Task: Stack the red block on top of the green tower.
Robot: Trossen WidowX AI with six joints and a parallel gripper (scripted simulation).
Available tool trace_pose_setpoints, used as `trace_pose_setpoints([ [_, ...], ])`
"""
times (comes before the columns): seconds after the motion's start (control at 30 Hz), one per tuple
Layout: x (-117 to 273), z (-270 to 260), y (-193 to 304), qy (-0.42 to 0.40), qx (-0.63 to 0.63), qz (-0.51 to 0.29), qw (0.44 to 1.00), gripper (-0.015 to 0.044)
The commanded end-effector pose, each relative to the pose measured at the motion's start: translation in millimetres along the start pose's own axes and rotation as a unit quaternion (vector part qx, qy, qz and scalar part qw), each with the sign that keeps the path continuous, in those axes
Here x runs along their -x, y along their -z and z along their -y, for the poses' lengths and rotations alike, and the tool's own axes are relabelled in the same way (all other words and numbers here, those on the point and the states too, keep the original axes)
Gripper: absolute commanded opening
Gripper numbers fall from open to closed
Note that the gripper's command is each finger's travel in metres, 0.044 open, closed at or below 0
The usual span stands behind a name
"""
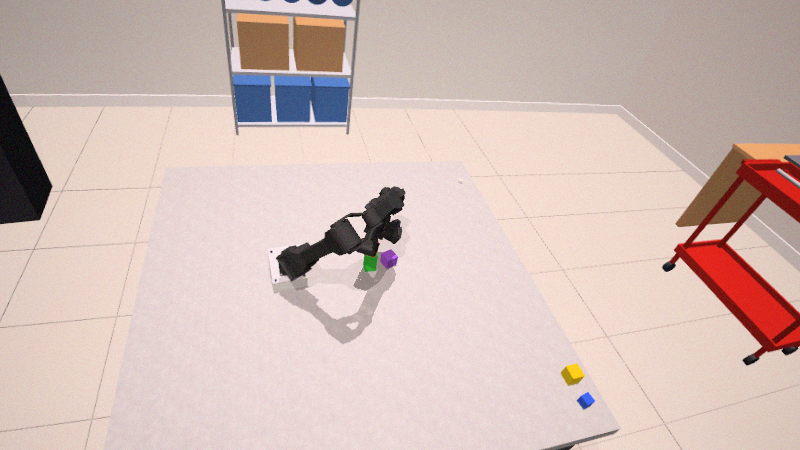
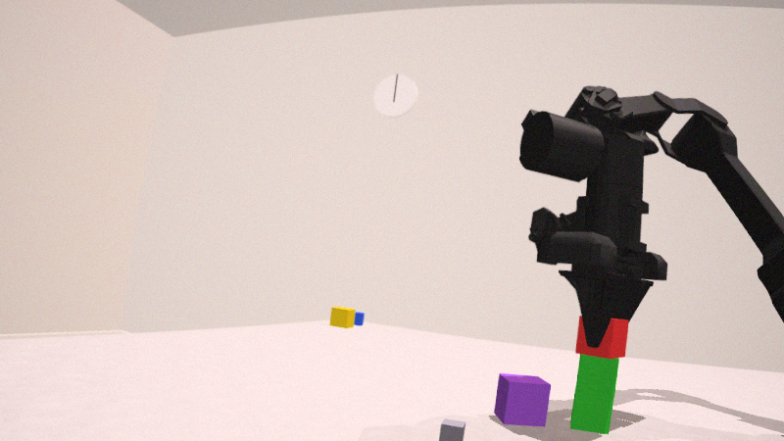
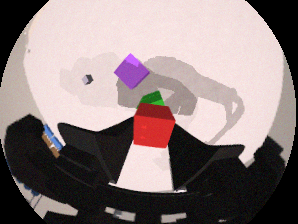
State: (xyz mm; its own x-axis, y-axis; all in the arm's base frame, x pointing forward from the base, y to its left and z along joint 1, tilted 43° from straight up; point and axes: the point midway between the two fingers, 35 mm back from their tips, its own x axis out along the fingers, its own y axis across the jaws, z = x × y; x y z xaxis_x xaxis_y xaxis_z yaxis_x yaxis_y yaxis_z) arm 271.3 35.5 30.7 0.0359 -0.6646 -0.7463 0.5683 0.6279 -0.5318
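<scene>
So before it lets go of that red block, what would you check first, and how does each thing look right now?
1. Grip: the gripper is shut on the red block: ok.
2. Contact: in the exterior view the red block's underside meets the top of the green tower with no gap showing: ok.
3. Centring: the red block overhangs slightly on both sides in that view; depth alignment: cannot tell.
4. Tower upright: its sides look vertical: ok.
5. Purple block stands apart from the tower, to its side: ok.
6. Block level: its lower edge looks flat on the tower: ok.
</scene>
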Motion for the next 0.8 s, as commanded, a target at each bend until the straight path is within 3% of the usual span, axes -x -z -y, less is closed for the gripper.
trace_pose_setpoints([
  [0.0,-0.8,0.3,-0.6,0.001,0.003,0.002,1.000,0.0000],
  [0.23,3.3,0.2,-0.8,0.001,0.003,0.002,1.000,0.0000],
  [0.77,0.1,0.2,0.0,0.001,0.001,0.000,1.000,0.0420],
])
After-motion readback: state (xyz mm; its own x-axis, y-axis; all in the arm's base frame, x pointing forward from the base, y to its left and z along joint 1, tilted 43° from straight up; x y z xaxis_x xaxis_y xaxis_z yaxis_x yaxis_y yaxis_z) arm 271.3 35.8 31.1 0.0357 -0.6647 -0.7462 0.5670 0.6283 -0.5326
